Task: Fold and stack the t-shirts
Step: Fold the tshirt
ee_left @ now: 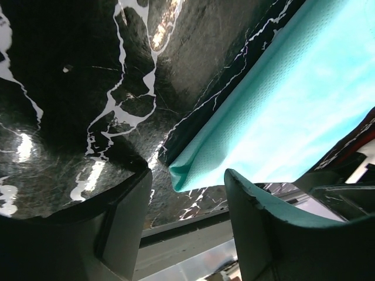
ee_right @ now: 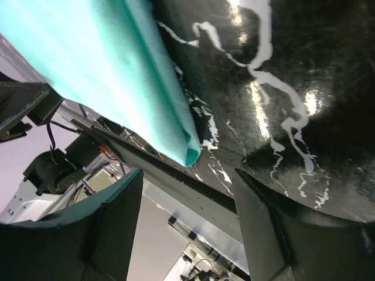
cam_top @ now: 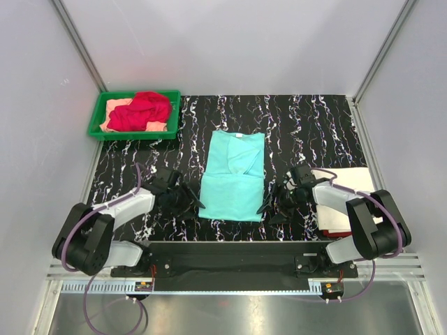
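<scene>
No readable text, label or number shows anywhere.

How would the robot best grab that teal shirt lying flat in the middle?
By its two near corners: left gripper from the left, right gripper from the right, sliding low along the table. The teal shirt lies flat as a folded rectangle, and those doubled edges give some thickness to pinch.
</scene>
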